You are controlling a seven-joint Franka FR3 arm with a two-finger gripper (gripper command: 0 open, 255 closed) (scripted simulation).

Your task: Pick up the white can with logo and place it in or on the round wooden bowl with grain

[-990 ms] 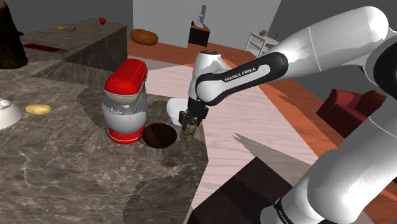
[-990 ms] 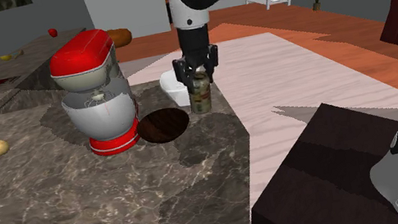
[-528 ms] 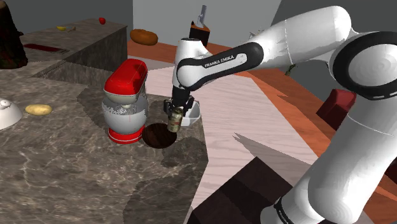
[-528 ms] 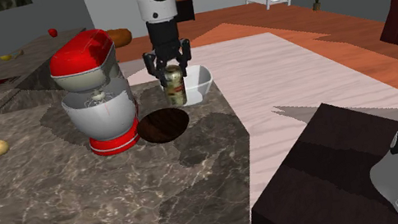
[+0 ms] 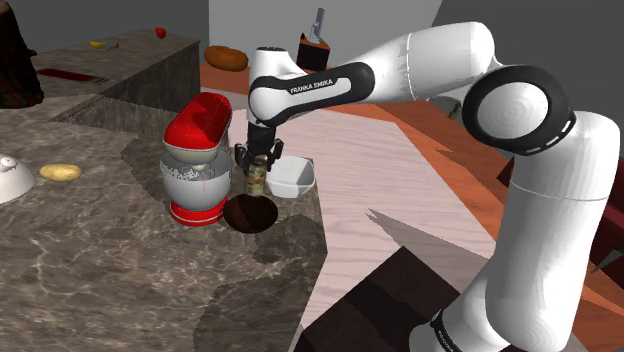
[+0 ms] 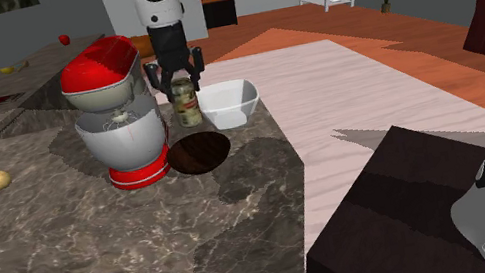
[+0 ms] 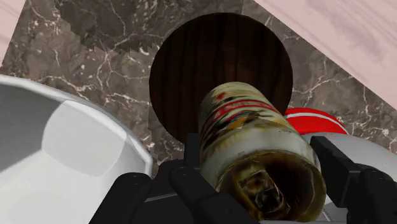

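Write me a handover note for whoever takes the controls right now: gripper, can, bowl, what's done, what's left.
The gripper is shut on the can and holds it upright, clear of the counter.
The can hangs between the red mixer and the white bowl, close to the wooden bowl. I cannot tell whether it is squarely over that bowl.
The wooden bowl sits empty on the counter beside the mixer's base.
Done: grasp and lift.
Left: centre the can over the wooden bowl, lower it, open the gripper, pull away.
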